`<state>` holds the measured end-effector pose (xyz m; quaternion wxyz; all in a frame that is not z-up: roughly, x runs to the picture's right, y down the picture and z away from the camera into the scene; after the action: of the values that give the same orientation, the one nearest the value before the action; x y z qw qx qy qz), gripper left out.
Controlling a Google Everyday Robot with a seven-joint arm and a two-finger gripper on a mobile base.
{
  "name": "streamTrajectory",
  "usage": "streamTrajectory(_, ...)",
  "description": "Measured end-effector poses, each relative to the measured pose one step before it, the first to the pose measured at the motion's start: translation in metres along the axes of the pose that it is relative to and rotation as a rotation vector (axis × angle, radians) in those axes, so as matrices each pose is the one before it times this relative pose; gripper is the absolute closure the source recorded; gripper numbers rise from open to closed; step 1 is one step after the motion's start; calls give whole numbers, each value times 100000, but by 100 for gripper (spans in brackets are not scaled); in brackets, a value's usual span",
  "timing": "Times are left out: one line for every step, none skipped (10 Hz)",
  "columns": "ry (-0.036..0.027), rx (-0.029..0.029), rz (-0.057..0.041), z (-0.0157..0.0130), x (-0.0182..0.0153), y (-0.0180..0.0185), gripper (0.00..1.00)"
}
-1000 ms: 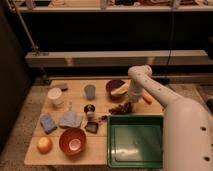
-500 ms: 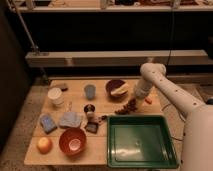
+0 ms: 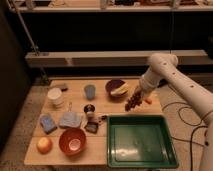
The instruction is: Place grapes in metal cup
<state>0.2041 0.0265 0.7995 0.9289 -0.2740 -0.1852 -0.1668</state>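
The white arm's gripper (image 3: 136, 95) is clenched on the dark reddish-purple bunch of grapes (image 3: 132, 103), which dangles over the right side of the wooden table (image 3: 74, 96), well apart from the small shiny metal cup (image 3: 90, 108). Hanging loose, the bunch could swing, miss that narrow mouth, or tip the cup.

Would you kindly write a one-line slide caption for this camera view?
Gripper holds the grapes over the table's right side, the metal cup standing apart to their left.

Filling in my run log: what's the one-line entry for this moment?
gripper: over right side of table, shut on grapes | metal cup: mid-table, left of gripper | status: grapes not yet in cup
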Motion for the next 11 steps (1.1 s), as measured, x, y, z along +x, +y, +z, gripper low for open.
streamTrajectory(2316,859,-1879,-1497,-485,-9,100)
streamTrajectory(2030,163,-1874,-791,-440,-112,100)
streamTrajectory(2487,-542,-1803,-505,-271,-147,100)
streamTrajectory(3022,-1164,-2454,-227,-461,-453,100)
streamTrajectory(1576,-629,-1942,-236,-549,-565,100)
streamTrajectory(1918,-835,-1110,-310,-54,-191,100)
streamTrajectory(1479,-896,-1702,-367,-466,-607,100)
streamTrajectory(1253,-1004,-2351,-239,-695,-1094,100)
streamTrajectory(156,-640,-1193,-68,-481,-655,100)
streamTrajectory(344,-596,-1708,-179,-559,-1170,100)
streamTrajectory(870,-962,-1300,-101,-77,-705,100)
